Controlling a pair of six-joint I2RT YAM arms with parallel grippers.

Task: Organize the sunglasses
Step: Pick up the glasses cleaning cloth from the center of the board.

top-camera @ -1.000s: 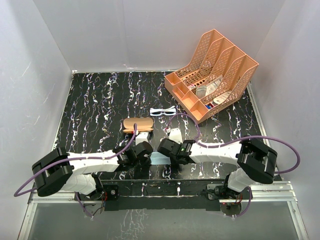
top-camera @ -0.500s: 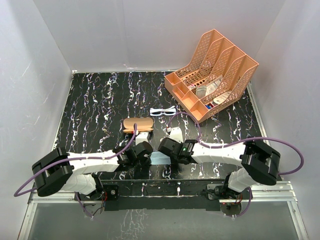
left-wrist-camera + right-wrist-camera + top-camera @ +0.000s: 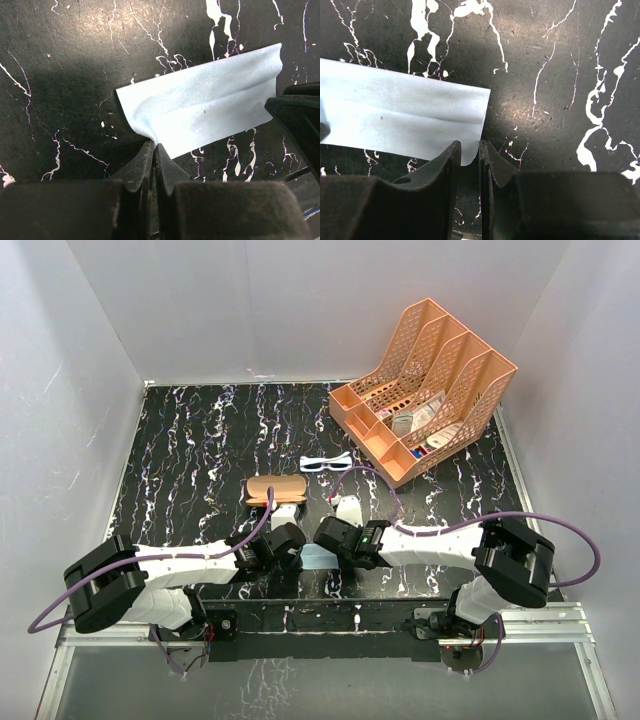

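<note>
Left pincer point(image 3: 154, 146) is clamped tight on one corner of the light blue cloth point(image 3: 210, 105). Right pincer point(image 3: 470, 148) stands slightly parted, straddling the cloth's opposite corner. The sunglasses point(image 3: 327, 462) lie further back on the marbled surface point(image 3: 190, 440), between the brown case point(image 3: 276, 488) and the orange file rack point(image 3: 345, 402).

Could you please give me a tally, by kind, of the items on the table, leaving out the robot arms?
sunglasses: 1
brown case: 1
light blue cloth: 1
orange file rack: 1 (its contents are too small to count)
Total: 4
</note>
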